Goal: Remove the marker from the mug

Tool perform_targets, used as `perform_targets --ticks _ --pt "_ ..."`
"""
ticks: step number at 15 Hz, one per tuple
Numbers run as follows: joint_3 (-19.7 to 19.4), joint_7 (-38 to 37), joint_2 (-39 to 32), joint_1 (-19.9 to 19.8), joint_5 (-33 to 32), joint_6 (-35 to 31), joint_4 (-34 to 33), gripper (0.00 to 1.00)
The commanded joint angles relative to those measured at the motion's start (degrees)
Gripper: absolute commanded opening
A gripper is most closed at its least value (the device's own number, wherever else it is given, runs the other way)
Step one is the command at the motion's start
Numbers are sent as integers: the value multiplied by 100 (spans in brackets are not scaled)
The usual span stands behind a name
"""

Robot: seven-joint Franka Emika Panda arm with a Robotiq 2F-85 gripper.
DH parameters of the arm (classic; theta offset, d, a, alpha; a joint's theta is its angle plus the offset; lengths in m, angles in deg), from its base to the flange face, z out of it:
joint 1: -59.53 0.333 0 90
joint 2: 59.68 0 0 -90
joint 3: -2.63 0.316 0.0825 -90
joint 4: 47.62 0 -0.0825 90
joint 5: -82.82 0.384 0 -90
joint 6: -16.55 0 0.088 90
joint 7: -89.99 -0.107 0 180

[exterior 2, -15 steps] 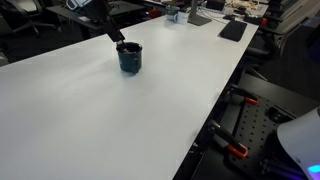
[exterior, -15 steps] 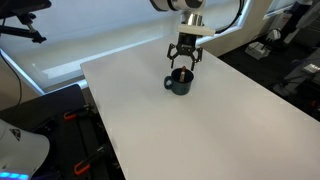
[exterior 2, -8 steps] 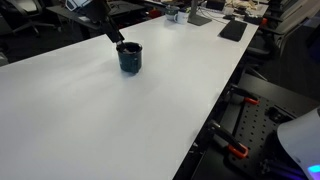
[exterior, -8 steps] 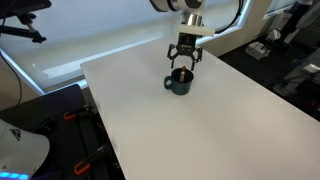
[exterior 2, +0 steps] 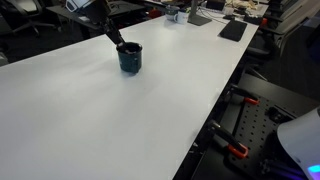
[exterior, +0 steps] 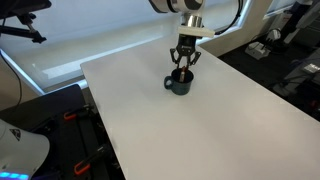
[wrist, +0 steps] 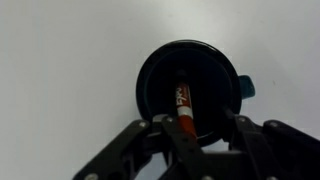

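The dark blue-black mug point(exterior: 180, 84) point(exterior 2: 130, 58) stands on the white table, its handle point(wrist: 247, 87) to the right in the wrist view. Inside the mug point(wrist: 160, 80) the reddish-orange marker point(wrist: 184, 100) leans with its top end toward the camera. My gripper point(exterior: 184, 66) point(exterior 2: 120, 42) point(wrist: 205, 126) hangs at a slant over the mug's mouth, fingers lowered to the rim. The marker's top sits between the jaws, close against the left finger point(wrist: 170, 128). A gap still shows between the marker and the right finger point(wrist: 238, 122).
The white table point(exterior: 200, 130) spreads wide around the mug. A black flat item point(exterior 2: 232, 30) and other clutter lie at its far end. Orange-handled clamps point(exterior 2: 237, 152) sit beyond the table's edge.
The jaws have narrowed around the marker's top; before they stood wide. The arm and mug have stayed in place.
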Motion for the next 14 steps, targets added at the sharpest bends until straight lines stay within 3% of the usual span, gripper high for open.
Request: perform_targets --ticks 1,3,14 --pt "25 35 54 -28 -68 -142 97 12" --pt "28 61 62 -36 -71 -168 114 1" --pt "36 -59 430 8 -129 -406 478 4"
